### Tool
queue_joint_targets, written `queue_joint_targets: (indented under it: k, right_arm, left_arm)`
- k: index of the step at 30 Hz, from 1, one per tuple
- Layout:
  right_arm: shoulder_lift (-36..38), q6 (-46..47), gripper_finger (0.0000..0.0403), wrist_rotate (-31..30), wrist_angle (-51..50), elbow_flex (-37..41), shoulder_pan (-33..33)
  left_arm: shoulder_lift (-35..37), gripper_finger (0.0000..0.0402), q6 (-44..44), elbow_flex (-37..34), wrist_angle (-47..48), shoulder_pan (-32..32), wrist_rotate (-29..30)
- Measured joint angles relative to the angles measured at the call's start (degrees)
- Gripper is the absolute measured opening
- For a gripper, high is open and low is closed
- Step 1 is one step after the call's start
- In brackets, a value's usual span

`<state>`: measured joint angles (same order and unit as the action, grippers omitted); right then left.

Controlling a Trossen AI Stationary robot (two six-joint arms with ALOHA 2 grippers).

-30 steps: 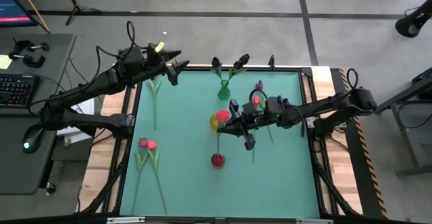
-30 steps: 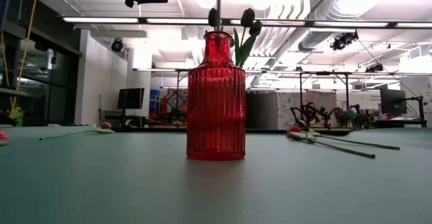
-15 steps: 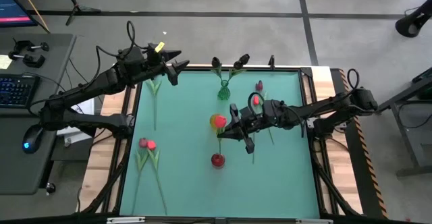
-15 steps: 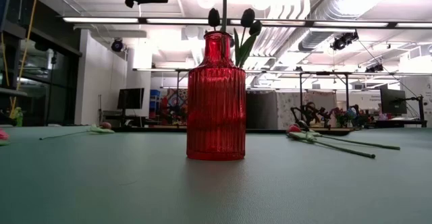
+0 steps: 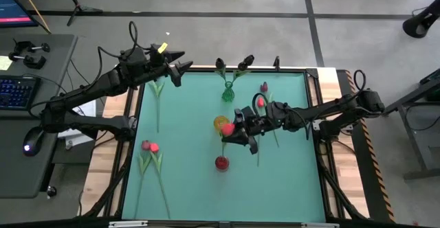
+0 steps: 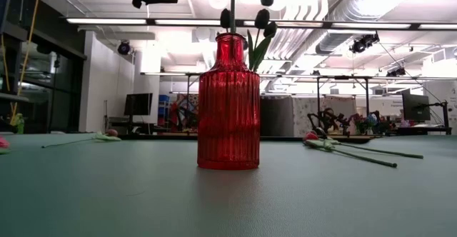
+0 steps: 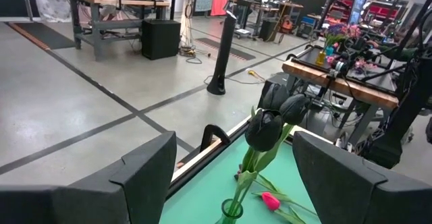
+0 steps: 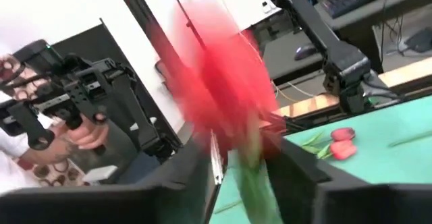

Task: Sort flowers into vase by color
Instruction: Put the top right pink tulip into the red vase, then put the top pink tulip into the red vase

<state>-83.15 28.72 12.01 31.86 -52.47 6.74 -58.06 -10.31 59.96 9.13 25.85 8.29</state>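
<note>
My right gripper (image 5: 238,130) (image 8: 243,162) is above the table's middle, opening to let go of a red tulip (image 5: 227,127) whose head (image 8: 216,69) shows blurred in its wrist view. The tulip's stem (image 6: 232,1) hangs straight down to the mouth of the red ribbed vase (image 6: 228,101) (image 5: 221,163). Whether its lower end is inside, I cannot tell. A green vase (image 5: 227,90) near the far edge holds near-black tulips (image 7: 270,124). A yellow vase (image 5: 218,121) stands beside the red tulip's head. My left gripper (image 5: 177,69) (image 7: 233,150) waits open over the far left corner. My right gripper is letting go of the red tulip's green stem (image 8: 251,183) between its two fingers, just below the head. The fingers come level from the table's right side and lie across the stem. The tulip is upright, its stem reaching down to the red vase's mouth.
Two red-pink tulips (image 5: 149,147) lie by the left edge and another flower (image 5: 157,97) lies farther back on the left. Pink and maroon tulips (image 5: 262,96) lie to the right of the green vase, under my right arm. Wooden rails frame the green mat (image 5: 185,187).
My right gripper has carried the red tulip a little toward the near edge and down: one finger now dips into the top of the low view. The hanging stem swayed sideways above the red vase's mouth and came back over it.
</note>
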Motion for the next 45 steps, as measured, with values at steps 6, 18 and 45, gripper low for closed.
queue_joint_targets:
  k: [6, 18, 45]
  right_arm:
    - [0.0, 1.0, 0.0247, 1.8, -3.8, 0.0, 0.0]
    - [7.1, 2.4, 0.0309, 11.4, -21.7, 0.0, -5.0]
    - [6.0, 35.6, 0.0307, -9.2, -59.1, 12.8, -18.8]
  left_arm:
    - [0.0, 0.0284, 0.0, 0.0, 0.0, 0.0, 0.0]
    - [0.0, 0.0284, 0.0, 0.0, 0.0, 0.0, 0.0]
    - [0.0, 0.0284, 0.0, 0.0, 0.0, 0.0, 0.0]
